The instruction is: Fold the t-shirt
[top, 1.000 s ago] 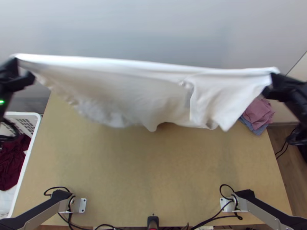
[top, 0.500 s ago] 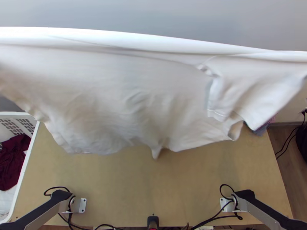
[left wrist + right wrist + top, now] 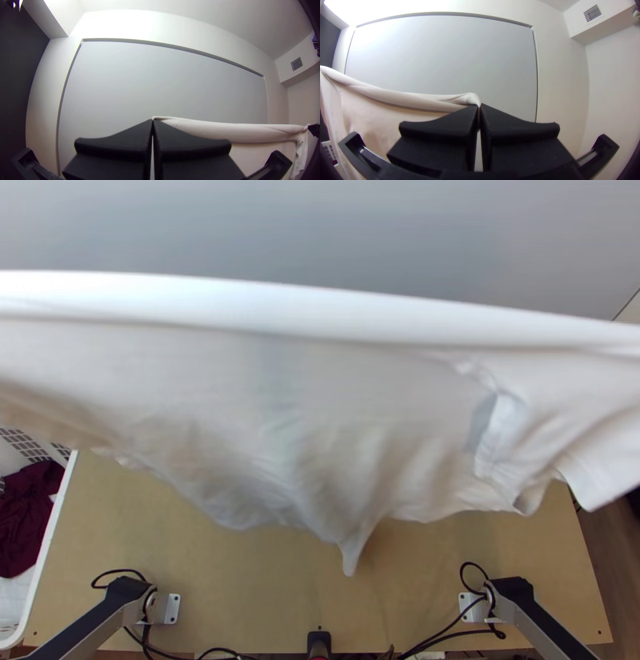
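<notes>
The white t-shirt (image 3: 320, 396) hangs in the air over the table in the top view, its upper edge pulled taut across the picture and its lower part drooping in loose folds, with a sleeve toward the right. In the left wrist view my left gripper (image 3: 153, 123) is shut on one end of the stretched shirt (image 3: 233, 131). The right wrist view has my right gripper (image 3: 479, 108) shut on the other end of the shirt (image 3: 403, 101). Which parts of the shirt are pinched I cannot tell.
The light wooden table (image 3: 264, 596) lies beneath the shirt. A white basket (image 3: 50, 532) with dark red cloth (image 3: 28, 516) stands at its left side. Both arms' bases and black cables are at the near edge.
The shirt looks larger and spans past both sides of the top view; its lowest tip has come nearer the table's near edge. Both grippers have left the top view, and the folded cloths are covered.
</notes>
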Robot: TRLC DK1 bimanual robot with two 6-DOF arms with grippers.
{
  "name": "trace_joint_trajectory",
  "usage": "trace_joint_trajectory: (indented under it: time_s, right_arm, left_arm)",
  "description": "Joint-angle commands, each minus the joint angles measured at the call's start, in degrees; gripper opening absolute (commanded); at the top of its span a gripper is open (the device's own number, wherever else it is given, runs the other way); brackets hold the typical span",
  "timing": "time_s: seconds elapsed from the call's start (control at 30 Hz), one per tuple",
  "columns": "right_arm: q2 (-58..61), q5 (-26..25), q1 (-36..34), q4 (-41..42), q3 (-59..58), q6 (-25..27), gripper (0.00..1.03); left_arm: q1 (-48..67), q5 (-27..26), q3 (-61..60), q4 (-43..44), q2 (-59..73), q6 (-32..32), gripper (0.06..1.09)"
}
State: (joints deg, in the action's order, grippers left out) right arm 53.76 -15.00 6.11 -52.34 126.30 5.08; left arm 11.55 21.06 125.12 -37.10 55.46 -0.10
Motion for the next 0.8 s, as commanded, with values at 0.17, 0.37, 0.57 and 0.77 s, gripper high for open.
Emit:
trace_joint_trajectory:
  time_s: [0.17, 0.37, 0.57, 0.77]
  right_arm:
    - [-9.2, 0.2, -1.9, -2.7, -6.5, 2.2, 0.03]
    - [-11.3, 0.7, -2.4, -2.8, -14.9, 0.5, 0.03]
    - [-10.7, 0.9, -1.5, 2.8, -25.3, -2.4, 0.03]
    - [-7.7, 0.9, 2.8, 9.0, -36.9, -3.8, 0.03]
  left_arm:
    - [-0.1, -9.3, 0.0, -19.4, -3.7, -6.7, 0.10]
    - [-0.2, -14.3, -5.2, -30.7, -4.7, -14.8, 0.10]
    - [-0.3, -16.8, -21.2, -28.4, -7.9, -19.9, 0.10]
    - [-0.3, -16.2, -35.9, -16.2, -8.0, -20.5, 0.10]
